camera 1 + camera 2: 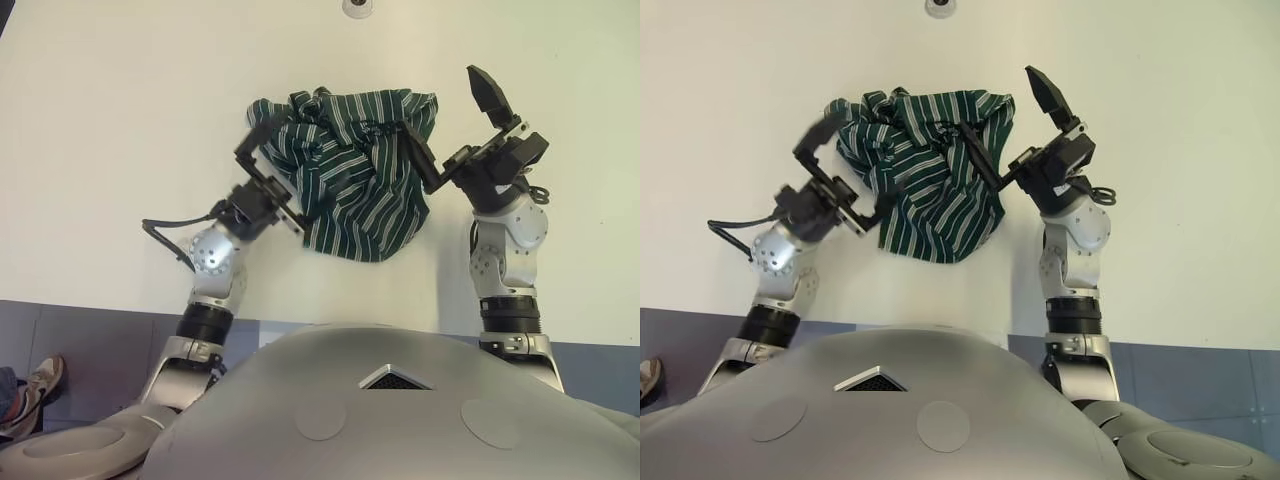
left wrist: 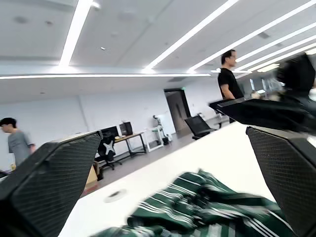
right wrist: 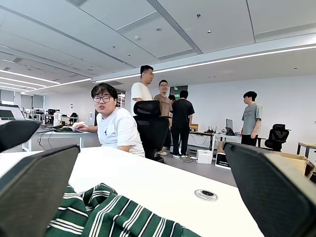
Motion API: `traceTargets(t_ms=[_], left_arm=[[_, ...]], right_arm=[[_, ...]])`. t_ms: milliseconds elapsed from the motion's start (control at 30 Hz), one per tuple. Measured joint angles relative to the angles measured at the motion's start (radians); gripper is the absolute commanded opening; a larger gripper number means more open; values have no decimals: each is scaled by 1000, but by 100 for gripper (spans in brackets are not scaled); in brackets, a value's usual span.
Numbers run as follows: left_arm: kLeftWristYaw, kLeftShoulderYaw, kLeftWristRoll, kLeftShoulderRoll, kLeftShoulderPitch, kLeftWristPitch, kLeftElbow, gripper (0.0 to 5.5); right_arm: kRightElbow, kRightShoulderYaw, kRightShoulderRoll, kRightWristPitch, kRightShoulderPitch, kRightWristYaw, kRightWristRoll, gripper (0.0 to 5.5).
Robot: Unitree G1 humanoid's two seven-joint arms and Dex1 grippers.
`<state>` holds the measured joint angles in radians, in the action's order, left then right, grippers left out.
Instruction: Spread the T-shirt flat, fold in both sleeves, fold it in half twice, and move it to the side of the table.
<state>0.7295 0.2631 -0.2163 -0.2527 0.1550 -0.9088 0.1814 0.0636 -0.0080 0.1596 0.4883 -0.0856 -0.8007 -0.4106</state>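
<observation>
My left gripper [image 1: 273, 183] and right gripper [image 1: 455, 127] (both spread wide, empty) flank the crumpled T-shirt [image 1: 355, 175], one per side edge.

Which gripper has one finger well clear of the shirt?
The right gripper: its outer finger stands beyond the right edge of the T-shirt, the inner one over the cloth. The left gripper has both at the left edge.

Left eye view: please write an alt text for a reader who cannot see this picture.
A crumpled, green-and-white striped T-shirt lies in a heap on a white table. The left tool is open at the shirt's left edge, and the right tool is open at its right edge.
</observation>
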Motion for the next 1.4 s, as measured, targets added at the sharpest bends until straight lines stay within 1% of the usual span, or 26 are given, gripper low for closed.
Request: traceTargets(t_ms=[133, 233, 267, 400, 500, 567, 633, 767, 1000, 1100, 1200, 1300, 1333, 1400], left_arm=[[-41, 2, 272, -50, -5, -65, 40, 537], [-83, -2, 458, -128, -17, -64, 79, 537], [-92, -1, 475, -149, -21, -65, 92, 537], [-175, -25, 476, -155, -38, -30, 114, 537], [-300, -33, 624, -179, -65, -21, 109, 537], [-347, -28, 702, -211, -74, -15, 82, 537], [-369, -15, 737, -264, -66, -13, 40, 537], [-370, -18, 714, -410, -17, -21, -25, 537], [-370, -50, 641, -571, 33, -2, -41, 537], [-373, -116, 636, -644, 60, 66, -44, 537], [-386, -176, 658, -727, 68, 175, -25, 537], [-392, -188, 669, -753, 61, 236, -14, 537], [-392, -186, 673, -753, 57, 241, -14, 537], [-392, -170, 690, -752, 32, 261, -15, 537]], right_arm=[[-1, -17, 16, -3, 0, 1, -25, 540], [-16, -24, 18, -28, 0, -2, -69, 540], [-33, -25, 18, -40, 0, -4, -86, 540], [-46, -17, 18, -53, 0, -16, -100, 540], [-59, -7, 16, -57, -1, -19, -100, 540], [-64, -4, 16, -57, -1, -19, -100, 540], [-64, 11, 14, -62, -1, -21, -100, 540], [-64, 23, 11, -64, -2, -23, -93, 540], [-43, 21, 12, -62, 0, -21, -90, 540], [9, 18, 20, -15, 13, 19, 24, 540], [81, 48, 40, 61, 44, 110, 262, 540], [152, 174, 82, 129, 83, 158, 547, 540], [163, 201, 83, 139, 90, 168, 596, 540], [202, 271, 46, 119, 138, 250, 726, 540]])
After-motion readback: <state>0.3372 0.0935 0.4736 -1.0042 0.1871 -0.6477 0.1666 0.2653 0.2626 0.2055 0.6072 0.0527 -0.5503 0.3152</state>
